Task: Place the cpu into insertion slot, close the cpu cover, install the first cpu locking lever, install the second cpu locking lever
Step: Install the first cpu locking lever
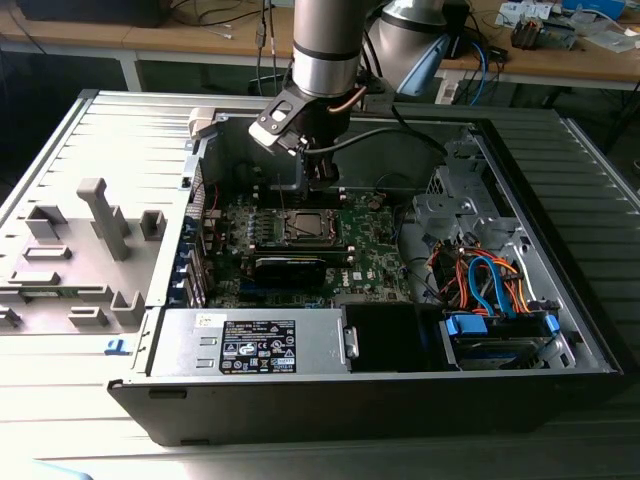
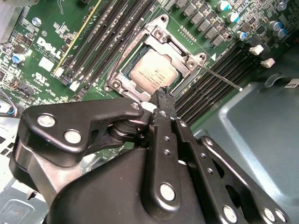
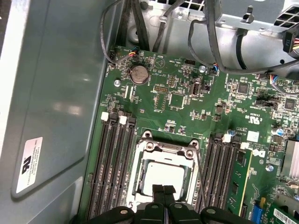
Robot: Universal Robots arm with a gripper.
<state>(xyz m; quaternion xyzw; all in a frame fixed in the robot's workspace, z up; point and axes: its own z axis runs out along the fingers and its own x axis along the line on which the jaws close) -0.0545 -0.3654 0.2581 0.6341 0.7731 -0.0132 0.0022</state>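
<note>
Hand (image 3: 163,188) (fingers pressed together) hovers above cpu (image 3: 163,173) beneath cpu cover (image 3: 136,175).

Illumination: bright, even, overhead.
Glare: pale sheen on grey sheet-metal case wall (image 3: 56,107) and silvery-grey square cpu (image 2: 150,71).
Shadow: deep along black case front edge (image 1: 350,405).

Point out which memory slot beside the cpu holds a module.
The outermost slot, across the cpu from the case wall: a green module fills it; others are bare.
</note>
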